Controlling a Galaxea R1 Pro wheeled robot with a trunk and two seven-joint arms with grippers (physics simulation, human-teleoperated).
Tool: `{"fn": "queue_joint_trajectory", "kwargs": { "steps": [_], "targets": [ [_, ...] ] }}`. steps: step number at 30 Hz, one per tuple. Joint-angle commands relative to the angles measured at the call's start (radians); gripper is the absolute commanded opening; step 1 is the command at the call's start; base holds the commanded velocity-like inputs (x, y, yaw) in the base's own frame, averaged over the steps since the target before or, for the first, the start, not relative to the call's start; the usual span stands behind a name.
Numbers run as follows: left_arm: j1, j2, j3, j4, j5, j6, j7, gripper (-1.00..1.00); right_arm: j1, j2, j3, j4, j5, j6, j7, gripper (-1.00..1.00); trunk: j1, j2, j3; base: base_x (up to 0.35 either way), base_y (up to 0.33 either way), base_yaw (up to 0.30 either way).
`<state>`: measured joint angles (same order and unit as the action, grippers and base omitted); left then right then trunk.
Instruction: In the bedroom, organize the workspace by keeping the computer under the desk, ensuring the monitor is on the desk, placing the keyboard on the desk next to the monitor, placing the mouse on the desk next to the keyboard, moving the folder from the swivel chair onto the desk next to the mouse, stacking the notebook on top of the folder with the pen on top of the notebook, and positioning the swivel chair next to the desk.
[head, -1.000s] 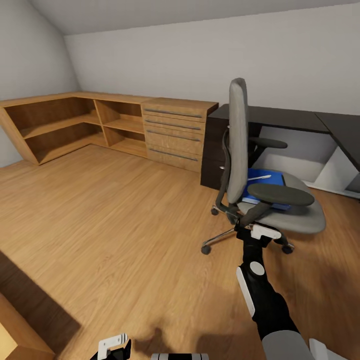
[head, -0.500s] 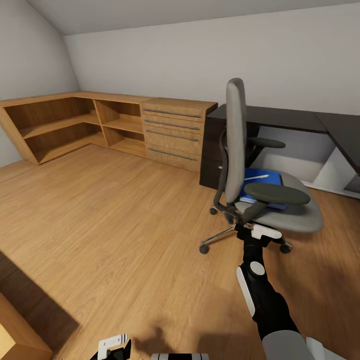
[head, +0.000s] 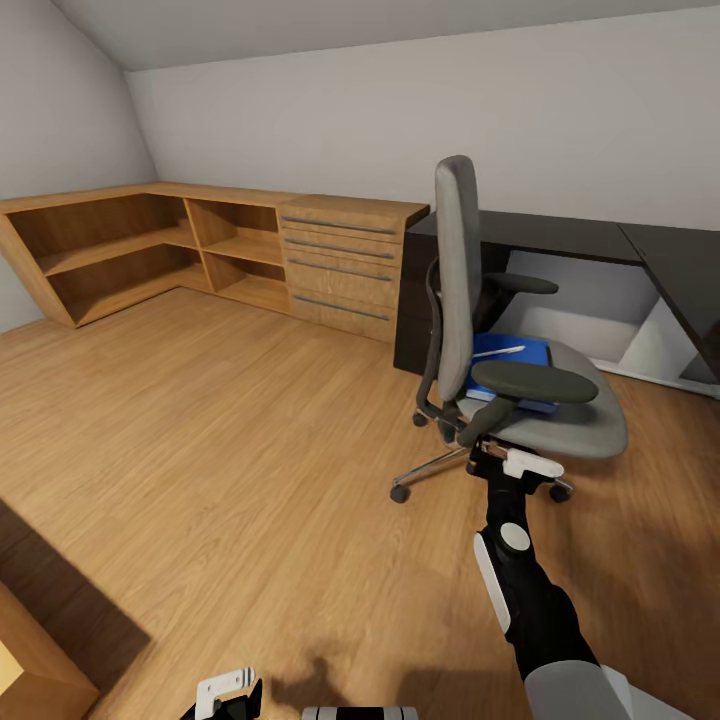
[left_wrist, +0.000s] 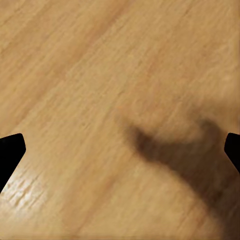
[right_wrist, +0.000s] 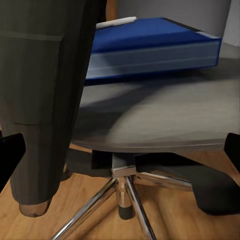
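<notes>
The grey swivel chair (head: 470, 300) stands side-on in front of the black-topped desk (head: 560, 235). On its seat (right_wrist: 165, 115) lies the blue folder (head: 515, 360) (right_wrist: 150, 47), and the white pen (head: 498, 352) (right_wrist: 116, 22) rests on top of the folder. My right gripper (head: 503, 452) (right_wrist: 120, 150) is open, low beside the seat, with the dark armrest support (right_wrist: 40, 100) close in front of it. Near the bottom edge of the head view, my left gripper (head: 228, 690) (left_wrist: 120, 150) hangs open over bare floor. The monitor, keyboard, mouse, notebook and computer are out of view.
A light wooden drawer unit (head: 345, 270) and corner shelves (head: 130, 250) line the back wall left of the desk. The chair's chrome star base (right_wrist: 125, 195) spreads on the wooden floor (head: 220, 450). A wooden furniture corner (head: 25, 670) shows at lower left.
The view has shifted slightly. The chair has stayed where it was, while my right gripper keeps its place by the armrest support.
</notes>
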<state>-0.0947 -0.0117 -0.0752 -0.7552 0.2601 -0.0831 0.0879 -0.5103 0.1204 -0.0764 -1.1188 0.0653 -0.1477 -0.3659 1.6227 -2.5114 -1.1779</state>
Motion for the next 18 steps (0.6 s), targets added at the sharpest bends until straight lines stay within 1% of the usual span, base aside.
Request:
{"fn": "queue_joint_trajectory", "kwargs": {
  "steps": [1, 5, 11, 18],
  "targets": [
    [0.0, 0.001, -0.005, 0.0, 0.01, -0.004, 0.007, 1.0, -0.001, 0.001, -0.002, 0.001, 0.007, -0.001, -0.002, 1.0, 0.0, 0.0, -0.001, -0.003, -0.005, 0.0],
    [0.0, 0.002, -0.006, 0.0, 0.01, -0.004, 0.008, 1.0, -0.001, 0.001, -0.002, 0.001, 0.007, -0.001, -0.002, 1.0, 0.0, 0.0, -0.001, -0.001, -0.017, 0.0],
    [0.0, 0.002, -0.006, 0.0, 0.01, -0.004, 0.007, 1.0, -0.001, 0.001, -0.002, 0.001, 0.007, -0.001, -0.002, 1.0, 0.0, 0.0, -0.001, 0.0, -0.132, 0.0],
    [0.0, 0.002, -0.005, 0.0, 0.01, -0.004, 0.008, 1.0, -0.001, 0.001, -0.002, 0.0, 0.007, -0.001, -0.002, 1.0, 0.0, 0.0, -0.001, 0.0, -0.026, 0.0]
  ]
}}
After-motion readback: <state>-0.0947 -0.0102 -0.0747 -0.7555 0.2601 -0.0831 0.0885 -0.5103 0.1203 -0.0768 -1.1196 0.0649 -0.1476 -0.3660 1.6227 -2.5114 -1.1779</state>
